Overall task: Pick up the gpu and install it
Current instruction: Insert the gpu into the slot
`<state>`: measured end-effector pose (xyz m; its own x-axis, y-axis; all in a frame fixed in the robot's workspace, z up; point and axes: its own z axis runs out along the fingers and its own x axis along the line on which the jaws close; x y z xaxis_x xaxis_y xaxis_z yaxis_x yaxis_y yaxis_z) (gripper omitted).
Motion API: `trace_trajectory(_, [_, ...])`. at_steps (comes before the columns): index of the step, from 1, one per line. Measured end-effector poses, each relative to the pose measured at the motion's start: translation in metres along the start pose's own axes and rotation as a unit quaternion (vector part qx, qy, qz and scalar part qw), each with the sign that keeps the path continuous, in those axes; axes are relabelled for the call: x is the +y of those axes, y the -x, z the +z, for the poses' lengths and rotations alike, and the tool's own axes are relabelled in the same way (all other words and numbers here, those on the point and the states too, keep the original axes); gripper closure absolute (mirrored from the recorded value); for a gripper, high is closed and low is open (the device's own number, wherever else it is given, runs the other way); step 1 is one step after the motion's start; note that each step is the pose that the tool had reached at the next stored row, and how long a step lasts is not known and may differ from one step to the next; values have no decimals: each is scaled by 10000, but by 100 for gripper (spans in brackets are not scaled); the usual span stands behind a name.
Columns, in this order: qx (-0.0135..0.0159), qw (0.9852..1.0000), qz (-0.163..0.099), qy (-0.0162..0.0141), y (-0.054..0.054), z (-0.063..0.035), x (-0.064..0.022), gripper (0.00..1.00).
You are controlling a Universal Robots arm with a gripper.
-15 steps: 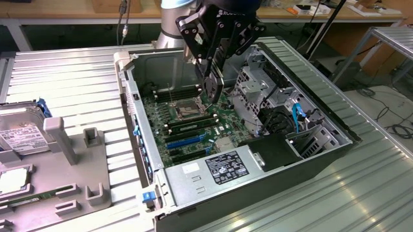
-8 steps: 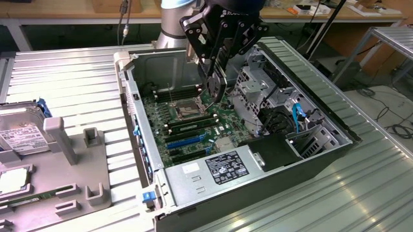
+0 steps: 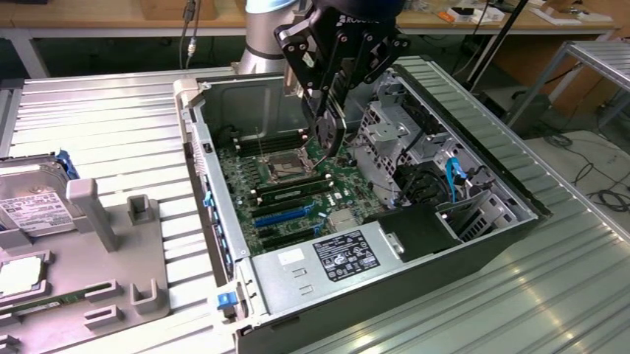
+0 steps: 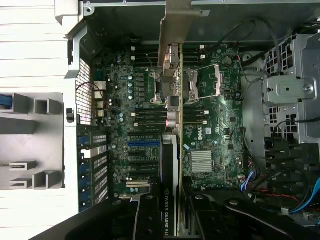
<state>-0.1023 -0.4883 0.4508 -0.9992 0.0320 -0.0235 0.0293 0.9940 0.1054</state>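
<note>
Pick done: black linkage gripper [image 3: 330, 99] clamped on gpu [image 4: 170, 170], thin dark expansion card with silver metal bracket at one end, held edge-on. Install not done, we judge: card hangs over green motherboard [image 3: 340, 195] in open black tower case [image 3: 482, 251], unseated. Exterior view: blue plastic slots [image 3: 280, 215] at 7 o'clock from card. Quadro lettering on edge.

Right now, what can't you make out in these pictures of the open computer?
- Thin dark graphics card: edge-on in the wrist view, faces hidden.
- Green motherboard: strip beneath covered by that card, wrist view.
- Boxy silver hard drive: cut off by the exterior view's left edge.
</note>
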Motion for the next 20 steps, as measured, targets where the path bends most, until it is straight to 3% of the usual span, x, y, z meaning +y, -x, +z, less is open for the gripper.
trace_trajectory(20, [31,9996,-298,7,0,0,0,73])
